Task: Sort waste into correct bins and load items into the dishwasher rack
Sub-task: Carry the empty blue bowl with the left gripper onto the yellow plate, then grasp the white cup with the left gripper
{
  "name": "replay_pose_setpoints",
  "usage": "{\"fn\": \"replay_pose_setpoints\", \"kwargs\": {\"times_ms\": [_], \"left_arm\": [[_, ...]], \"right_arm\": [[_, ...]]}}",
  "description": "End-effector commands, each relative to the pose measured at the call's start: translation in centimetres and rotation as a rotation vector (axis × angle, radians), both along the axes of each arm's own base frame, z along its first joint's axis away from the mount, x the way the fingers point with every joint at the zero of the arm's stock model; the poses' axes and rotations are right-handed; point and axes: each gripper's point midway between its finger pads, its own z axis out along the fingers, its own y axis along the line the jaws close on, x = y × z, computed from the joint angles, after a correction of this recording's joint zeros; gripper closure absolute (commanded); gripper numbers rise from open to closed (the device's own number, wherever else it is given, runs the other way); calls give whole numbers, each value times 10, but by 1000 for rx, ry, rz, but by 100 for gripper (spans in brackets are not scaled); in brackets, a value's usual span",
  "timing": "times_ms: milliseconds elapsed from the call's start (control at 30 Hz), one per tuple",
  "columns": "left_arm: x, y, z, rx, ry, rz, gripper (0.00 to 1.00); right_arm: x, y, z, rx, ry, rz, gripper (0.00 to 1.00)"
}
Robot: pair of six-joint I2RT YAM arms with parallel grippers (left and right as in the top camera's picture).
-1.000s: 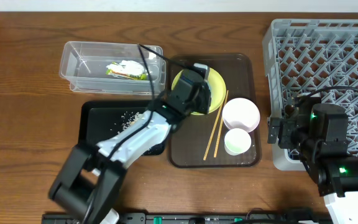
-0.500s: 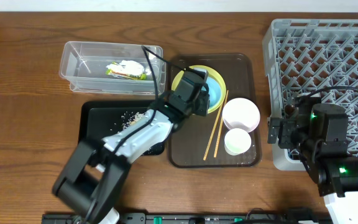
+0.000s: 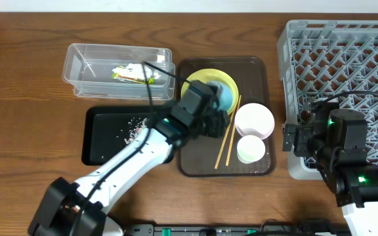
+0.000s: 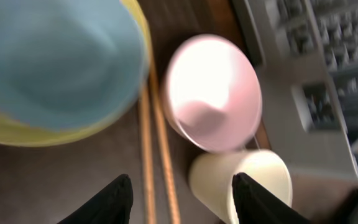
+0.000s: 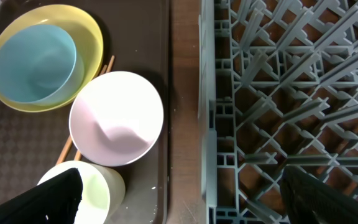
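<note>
On the brown desk (image 3: 25, 144), the left fingers (image 4: 107, 202), part open and empty, had been shifted off the blue bowl (image 4: 55, 62) to above the chopsticks (image 3: 228, 131). With wrapper (image 3: 133, 74) and rice (image 3: 133, 129) binned, loading of the rack (image 3: 346, 46) was judged next. The right fingers (image 5: 48, 199) were held open, empty.

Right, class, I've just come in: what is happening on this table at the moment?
The left gripper hovers open over the thin wooden chopsticks on the brown serving tray. The light blue bowl sits in the round pale-yellow plate. The snack wrapper lies in the clear plastic tub, white food scraps in the glossy black tray. The right gripper hangs open beside the grey plastic rack.
</note>
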Motion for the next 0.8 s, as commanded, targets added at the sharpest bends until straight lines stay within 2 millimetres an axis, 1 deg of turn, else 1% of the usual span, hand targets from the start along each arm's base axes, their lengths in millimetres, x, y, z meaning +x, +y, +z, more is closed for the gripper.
{"fn": "replay_pose_setpoints", "kwargs": {"times_ms": [0,167,267,333,400,433,567,667,767], "left_arm": [[-18,-20,-6,-15,49,-44,45],[-36,-37,-30,40,73,-95,45],[-45,-42,-51,77,111,-118,46],[-50,-44,-62,98,132,-130,48],[-53,-43,-71,115,147,-134,57],[-52,-43,-73,120,152,-133,69],[-44,-36,-72,116,152,-107,94],[-34,-23,-70,121,164,-68,94],[-25,-3,-63,121,194,-16,94]], "right_arm": [[2,2,6,-1,-15,6,1],[2,1,6,-2,-15,6,1],[2,2,6,-1,-15,6,1],[2,2,6,-1,-15,6,1],[2,2,6,-1,-15,6,1],[2,2,6,-1,-14,6,1],[2,2,6,-1,-15,6,1],[2,2,6,-1,-15,6,1],[2,2,7,-1,-17,6,1]]}}
